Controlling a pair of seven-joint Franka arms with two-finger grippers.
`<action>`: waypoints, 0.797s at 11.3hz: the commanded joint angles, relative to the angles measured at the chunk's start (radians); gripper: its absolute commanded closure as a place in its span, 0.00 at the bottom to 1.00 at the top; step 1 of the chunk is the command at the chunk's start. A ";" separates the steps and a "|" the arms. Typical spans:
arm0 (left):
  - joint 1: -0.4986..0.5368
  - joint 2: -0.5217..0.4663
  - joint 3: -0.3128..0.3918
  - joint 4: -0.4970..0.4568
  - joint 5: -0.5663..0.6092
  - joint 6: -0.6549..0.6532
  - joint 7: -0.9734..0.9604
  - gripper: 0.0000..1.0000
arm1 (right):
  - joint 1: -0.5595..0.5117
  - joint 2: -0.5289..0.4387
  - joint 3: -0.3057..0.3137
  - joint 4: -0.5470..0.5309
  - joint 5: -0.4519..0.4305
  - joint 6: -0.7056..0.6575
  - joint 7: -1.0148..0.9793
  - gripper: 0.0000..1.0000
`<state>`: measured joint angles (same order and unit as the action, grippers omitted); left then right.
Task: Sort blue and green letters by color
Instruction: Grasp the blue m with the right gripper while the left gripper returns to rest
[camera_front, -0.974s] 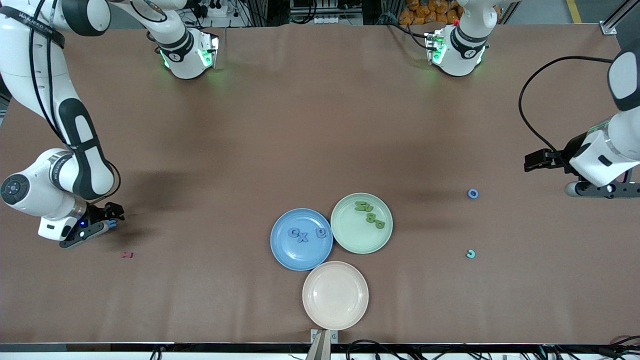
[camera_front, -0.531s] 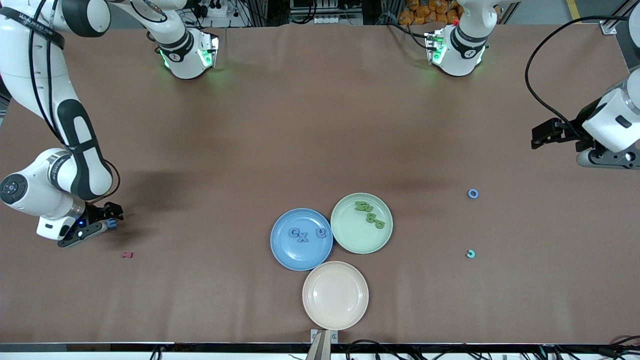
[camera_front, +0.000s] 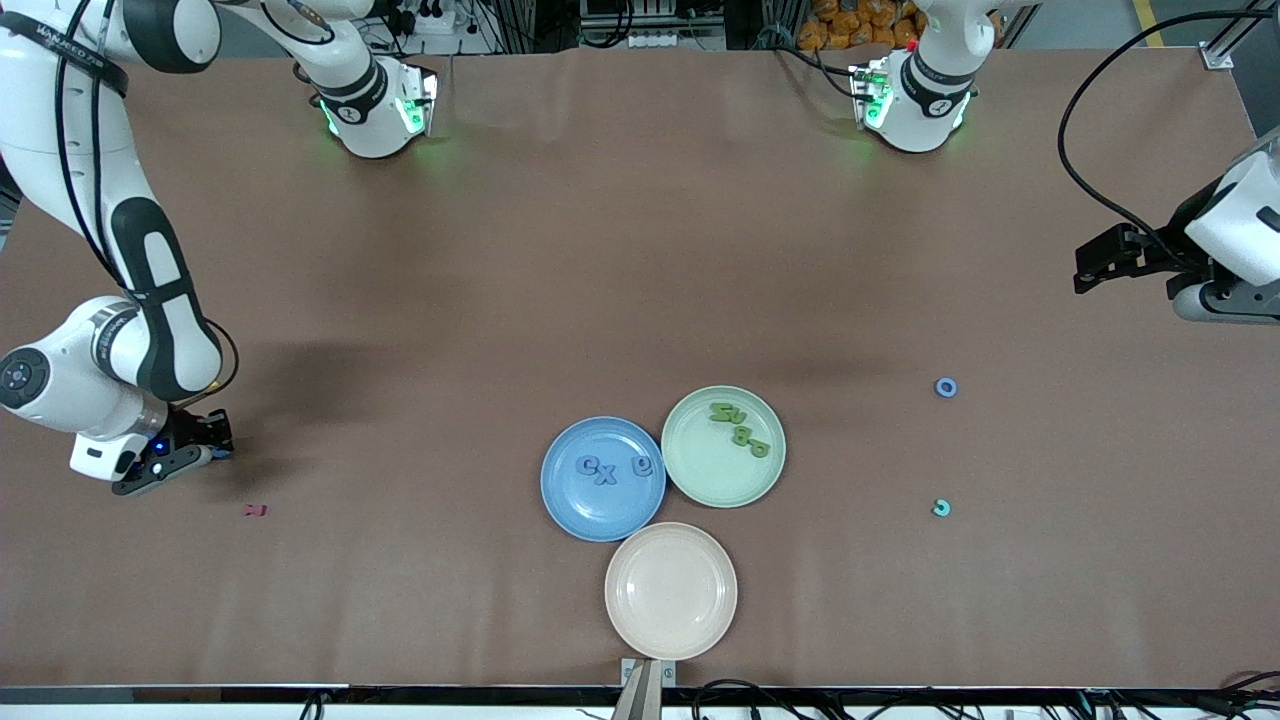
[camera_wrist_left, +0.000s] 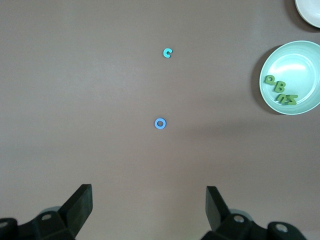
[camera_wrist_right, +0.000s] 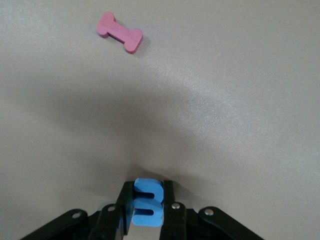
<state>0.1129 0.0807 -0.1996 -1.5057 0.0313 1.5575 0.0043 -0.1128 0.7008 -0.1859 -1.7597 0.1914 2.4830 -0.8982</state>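
Gripping: right gripper (camera_wrist_right: 146, 212) is closed on a bright blue letter (camera_wrist_right: 148, 202), E-like, pinched between both fingers, low over the table at the right arm's end.
Change, right arm: gripper (camera_front: 205, 452) has closed since a second ago; the blue piece now shows only as a sliver at the fingertips in the front view.
Change, left arm: left gripper (camera_front: 1090, 270) has risen and swung away from the plates toward its end of the table; it was lower in the front view before.
Left gripper state: fingers (camera_wrist_left: 80, 202) spread wide, nothing between them, held high over bare table.
Near right gripper: small pink I-shaped letter (camera_front: 255, 510) flat on the table, nearer the front camera.
Under left wrist view: blue ring letter (camera_wrist_left: 160, 123) and teal C letter (camera_wrist_left: 168, 52), well apart.
Blue plate (camera_front: 560, 510): three blue letters (camera_front: 600, 469).
Green plate (camera_front: 700, 480): green letters (camera_front: 742, 432) clustered together.
Cream plate (camera_front: 670, 590): touching only the blue plate.
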 joint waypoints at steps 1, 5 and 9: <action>0.004 0.010 -0.009 0.027 -0.022 -0.022 0.013 0.00 | 0.015 0.008 -0.001 0.011 0.078 -0.016 -0.007 1.00; 0.002 0.014 -0.003 0.025 -0.025 -0.014 0.011 0.00 | 0.140 0.008 0.006 0.061 0.189 -0.036 0.175 1.00; 0.008 0.024 -0.001 0.025 -0.024 -0.013 0.019 0.00 | 0.278 0.008 0.026 0.094 0.191 -0.035 0.485 1.00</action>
<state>0.1145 0.0888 -0.2023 -1.5048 0.0313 1.5575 0.0042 0.1083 0.7023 -0.1705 -1.6936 0.3646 2.4608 -0.5691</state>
